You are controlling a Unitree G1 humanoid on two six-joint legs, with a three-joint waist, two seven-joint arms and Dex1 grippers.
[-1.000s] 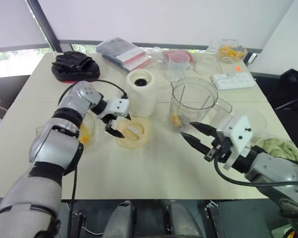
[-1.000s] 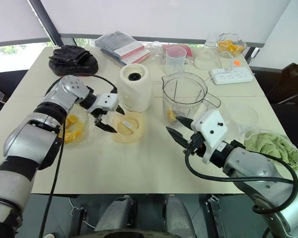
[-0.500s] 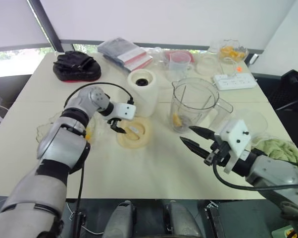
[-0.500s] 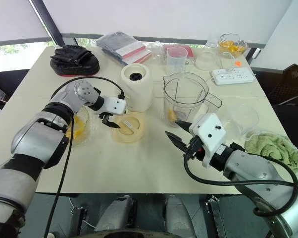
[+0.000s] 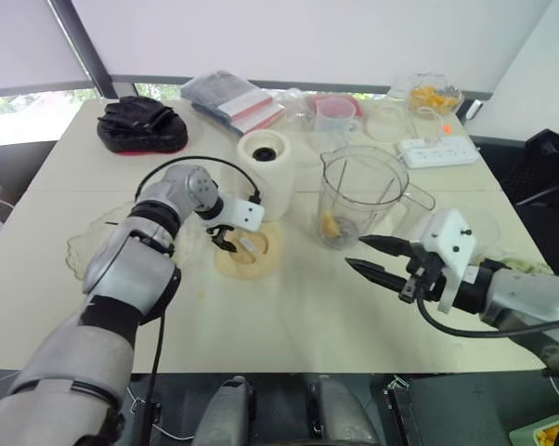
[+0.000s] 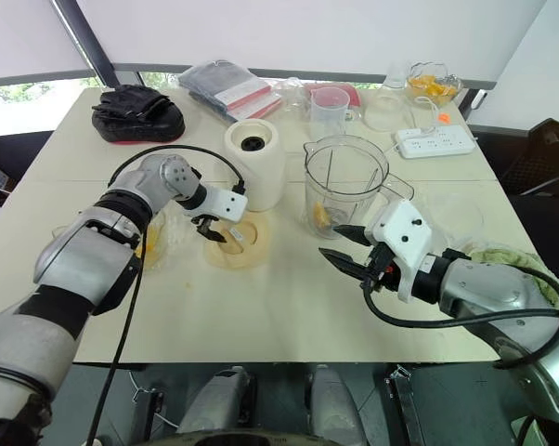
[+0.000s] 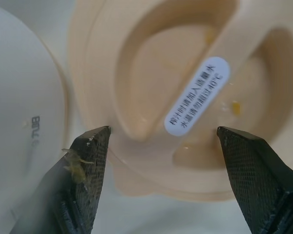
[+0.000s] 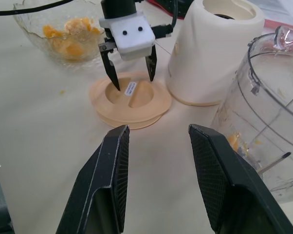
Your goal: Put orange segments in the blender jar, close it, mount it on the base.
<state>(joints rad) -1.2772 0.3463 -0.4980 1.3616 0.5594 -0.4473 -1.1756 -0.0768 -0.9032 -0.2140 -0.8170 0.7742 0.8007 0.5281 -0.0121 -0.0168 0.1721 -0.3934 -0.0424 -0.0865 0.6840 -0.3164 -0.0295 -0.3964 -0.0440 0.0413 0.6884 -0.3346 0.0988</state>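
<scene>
Surface: pale cream table (image 5: 261, 316), with a window and white blinds behind it.
Blender jar: clear, handled, upright and uncovered near the table's centre (image 5: 363, 190); not on the base.
Jar contents: a little orange segment (image 5: 331, 225) at the bottom.
Lid: cream disc with a labelled raised bar (image 5: 247, 253), flat on the table at the jar's eight o'clock.
Base: white cylinder (image 5: 266, 173) at the jar's nine o'clock, just beside the lid at its twelve o'clock.
Left gripper: poised over the lid (image 8: 135, 84), fingers spread wide to either side of the bar, gripping nothing.
Right gripper: at the jar's six o'clock (image 5: 356, 252), pointing toward the lid, fingers parted and empty.
Segment bowl: clear glass with orange pieces (image 8: 64, 29), at the lid's nine o'clock, partly behind the left arm.
Measuring cup: clear (image 5: 335, 116), at the jar's eleven o'clock.
Power strip: white (image 5: 437, 150), at the jar's two o'clock.
Black pouch: far edge (image 5: 142, 125), at the base's ten o'clock.
</scene>
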